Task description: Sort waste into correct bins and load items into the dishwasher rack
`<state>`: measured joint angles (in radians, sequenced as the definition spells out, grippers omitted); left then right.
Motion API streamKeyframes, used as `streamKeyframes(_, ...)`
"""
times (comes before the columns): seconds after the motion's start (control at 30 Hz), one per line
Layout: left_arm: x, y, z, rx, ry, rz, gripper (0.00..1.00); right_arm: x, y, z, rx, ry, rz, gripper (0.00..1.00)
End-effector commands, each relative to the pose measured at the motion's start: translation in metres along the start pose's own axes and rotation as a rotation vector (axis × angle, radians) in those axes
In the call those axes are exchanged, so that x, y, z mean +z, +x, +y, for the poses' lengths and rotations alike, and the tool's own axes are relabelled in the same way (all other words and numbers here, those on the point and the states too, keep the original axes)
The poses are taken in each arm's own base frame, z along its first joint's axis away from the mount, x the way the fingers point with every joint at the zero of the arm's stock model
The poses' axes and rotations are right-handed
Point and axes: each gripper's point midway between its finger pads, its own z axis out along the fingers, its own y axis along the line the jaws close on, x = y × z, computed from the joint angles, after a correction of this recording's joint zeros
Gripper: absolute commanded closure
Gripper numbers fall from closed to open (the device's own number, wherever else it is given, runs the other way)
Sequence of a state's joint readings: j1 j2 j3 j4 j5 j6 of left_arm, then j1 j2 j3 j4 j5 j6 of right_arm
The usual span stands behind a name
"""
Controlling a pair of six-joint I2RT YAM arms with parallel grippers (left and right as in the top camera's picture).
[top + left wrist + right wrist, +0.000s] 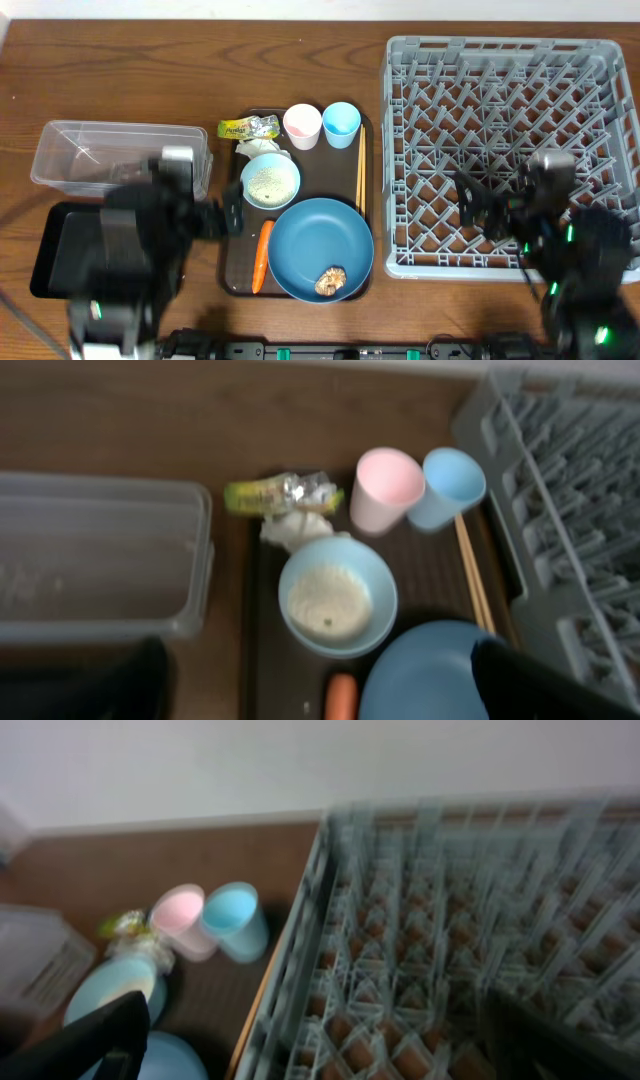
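Dk-brown serving tray (325,171) approx. mid wooden table (150,60); white wall (300,760) behind.

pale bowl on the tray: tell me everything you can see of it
The pale bowl is small, round and light blue-white, and looks like smooth plastic. It stands upright on the left half of the dark-brown serving tray and holds a shallow layer of white rice grains. Crumpled white paper sits against its far rim. The large blue plate lies close by its near rim, though contact there is unclear. Nothing grips it.
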<state>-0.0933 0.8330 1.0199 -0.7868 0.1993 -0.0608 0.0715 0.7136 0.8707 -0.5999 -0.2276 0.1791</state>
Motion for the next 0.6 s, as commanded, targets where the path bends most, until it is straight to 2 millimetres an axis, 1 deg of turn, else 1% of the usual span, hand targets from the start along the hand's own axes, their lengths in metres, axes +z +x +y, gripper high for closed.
streamKeyframes(0.0, 0.004, -0.03, -0.013, -0.029, 0.053, 0.07, 0.02, 0.02, -0.022, 0.013, 0.048, -0.066, 0.118, 0.01)
streamKeyframes(0.07, 0.013, -0.037, -0.014, -0.038, 0.052, 0.116, 0.02, 0.036, -0.029, 0.016, 0.074, -0.086, 0.203, 0.01)
streamKeyframes(0.13, 0.026, -0.037, -0.023, -0.11, 0.105, 0.162, 0.02, 0.052, -0.03, 0.014, 0.094, -0.085, 0.27, 0.01)
streamKeyframes(0.2, 0.038, -0.042, -0.03, -0.156, 0.153, 0.169, 0.02, 0.067, -0.027, 0.011, 0.085, -0.084, 0.312, 0.01)
streamKeyframes(0.3, 0.057, -0.055, -0.032, -0.226, 0.167, 0.15, 0.02, 0.084, -0.018, 0.005, 0.102, -0.072, 0.363, 0.01)
streamKeyframes(0.43, 0.084, -0.059, -0.036, -0.219, 0.174, 0.175, 0.01, 0.096, 0.0, -0.009, 0.119, -0.014, 0.435, 0.01)
streamKeyframes(0.5, 0.102, -0.06, -0.036, -0.201, 0.136, 0.193, 0.04, 0.097, 0.006, -0.018, 0.12, 0.039, 0.459, 0.01)
streamKeyframes(0.53, 0.111, -0.06, -0.033, -0.189, 0.099, 0.201, 0.06, 0.097, 0.009, -0.023, 0.127, 0.067, 0.466, 0.01)
streamKeyframes(0.57, 0.124, -0.06, -0.033, -0.165, 0.062, 0.213, 0.08, 0.097, 0.01, -0.027, 0.133, 0.094, 0.471, 0.01)
